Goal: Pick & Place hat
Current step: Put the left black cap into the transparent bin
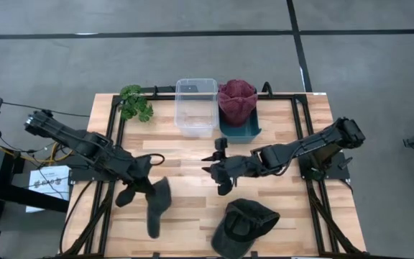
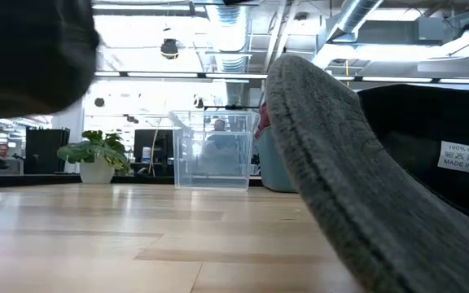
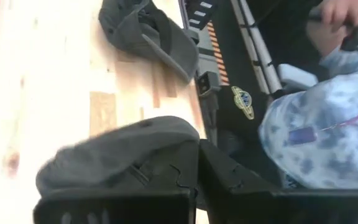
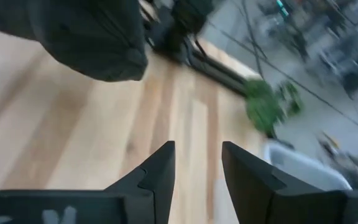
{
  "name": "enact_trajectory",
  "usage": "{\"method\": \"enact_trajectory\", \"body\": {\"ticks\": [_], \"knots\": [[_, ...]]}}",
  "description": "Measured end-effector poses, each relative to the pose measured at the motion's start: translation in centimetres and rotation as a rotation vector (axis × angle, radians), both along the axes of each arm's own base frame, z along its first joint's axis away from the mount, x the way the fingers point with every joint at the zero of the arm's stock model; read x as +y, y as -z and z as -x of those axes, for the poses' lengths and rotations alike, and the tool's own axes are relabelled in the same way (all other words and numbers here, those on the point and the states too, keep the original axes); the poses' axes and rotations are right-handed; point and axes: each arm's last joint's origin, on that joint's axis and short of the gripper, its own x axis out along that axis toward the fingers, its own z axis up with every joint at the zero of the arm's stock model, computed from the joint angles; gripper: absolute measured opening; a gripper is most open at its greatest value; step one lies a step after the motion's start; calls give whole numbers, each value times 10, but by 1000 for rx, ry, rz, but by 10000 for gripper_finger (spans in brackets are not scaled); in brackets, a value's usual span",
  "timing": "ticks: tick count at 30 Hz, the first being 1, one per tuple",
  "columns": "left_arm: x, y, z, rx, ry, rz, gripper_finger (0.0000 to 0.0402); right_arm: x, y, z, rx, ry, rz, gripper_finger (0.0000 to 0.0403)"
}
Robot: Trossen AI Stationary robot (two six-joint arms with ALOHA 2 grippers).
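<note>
My left gripper is shut on a dark grey hat at the table's near left; the hat also shows in the left wrist view and at the low view's upper left. A second grey cap lies on the table near its front edge, its brim close in the low view. My right gripper is open and empty over the table's middle, its fingers pointing toward the held hat. My left gripper pinches the dark grey hat at one end between its two fingers, coming from the table's left. The rest of the hat hangs below and toward the near edge, lifted clear of the table in the low view.
A clear plastic bin stands at the far middle. Beside it a teal bin holds a maroon hat. A potted plant stands at the far left. A person sits past the table's near edge.
</note>
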Motion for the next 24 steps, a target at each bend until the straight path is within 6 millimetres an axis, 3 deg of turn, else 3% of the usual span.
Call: {"method": "enact_trajectory", "body": {"ticks": [10,15,24], "knots": [[-9,0,2,74,61,89,6,-44,-5,-18,-50,-289,-222,118],[-17,4,3,110,96,102,6,-71,-6,-21,-66,-344,-214,118],[-21,4,3,126,90,125,6,-113,23,-51,-137,-444,-136,118]]}}
